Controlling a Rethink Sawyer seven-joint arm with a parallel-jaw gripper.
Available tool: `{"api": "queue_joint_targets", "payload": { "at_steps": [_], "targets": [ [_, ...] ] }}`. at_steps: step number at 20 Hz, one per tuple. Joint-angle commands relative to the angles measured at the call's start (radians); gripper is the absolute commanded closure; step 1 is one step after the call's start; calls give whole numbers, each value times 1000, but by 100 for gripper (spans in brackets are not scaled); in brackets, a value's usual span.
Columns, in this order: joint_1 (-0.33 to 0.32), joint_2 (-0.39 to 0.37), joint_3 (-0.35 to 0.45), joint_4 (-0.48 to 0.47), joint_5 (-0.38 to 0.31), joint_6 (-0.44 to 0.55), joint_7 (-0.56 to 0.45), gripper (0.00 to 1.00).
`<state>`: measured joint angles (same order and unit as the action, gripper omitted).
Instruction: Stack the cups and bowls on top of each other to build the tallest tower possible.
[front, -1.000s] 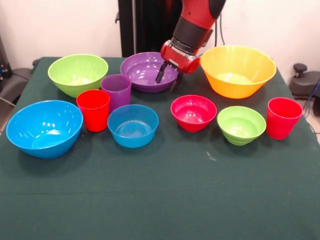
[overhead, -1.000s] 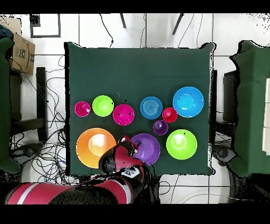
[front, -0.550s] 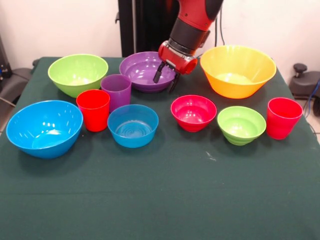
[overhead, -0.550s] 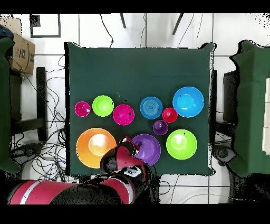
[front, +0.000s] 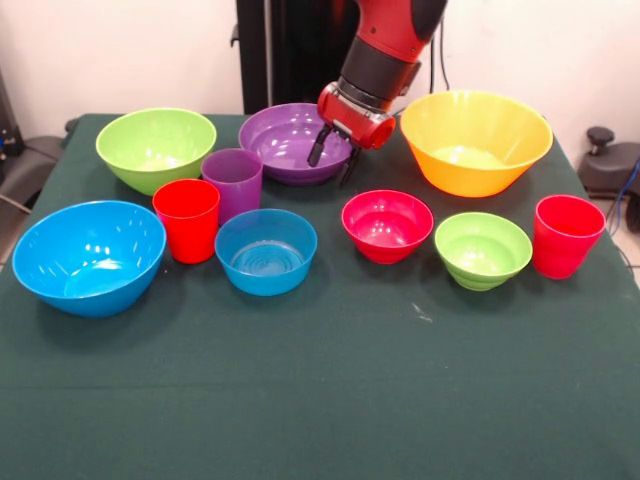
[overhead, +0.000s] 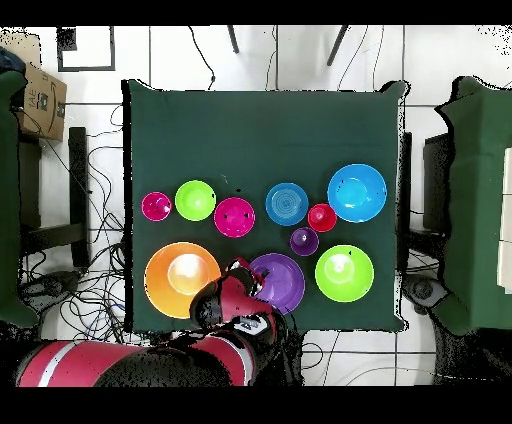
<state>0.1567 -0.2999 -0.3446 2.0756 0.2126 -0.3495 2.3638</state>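
Tool (front: 333, 157) spread, empty, straddling the right rim of the purple bowl (front: 285, 142), one finger inside, one outside. Yellow bowl (front: 475, 140) just right of it. Cups and remaining bowls sit separate on the tabletop (front: 320, 400); nothing stacked.

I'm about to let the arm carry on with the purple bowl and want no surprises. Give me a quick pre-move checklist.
1. Claw open: ok, fingers spread, holding nothing.
2. Claw at the large purple bowl: ok, at its rim beside the yellow bowl.
3. Bowl rim between the fingers: ok.
4. Purple bowl empty: ok.
5. Nothing stacked yet: ok, every cup and bowl stands separately.
6. Purple cup close in front of the bowl: not ok.
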Motion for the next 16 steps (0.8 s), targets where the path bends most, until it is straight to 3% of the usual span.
{"api": "queue_joint_targets", "payload": {
  "at_steps": [1,16],
  "targets": [
    [-13,29,142,-17,15,-20,189,0],
    [-9,9,140,-14,18,20,174,0]
  ]
}}
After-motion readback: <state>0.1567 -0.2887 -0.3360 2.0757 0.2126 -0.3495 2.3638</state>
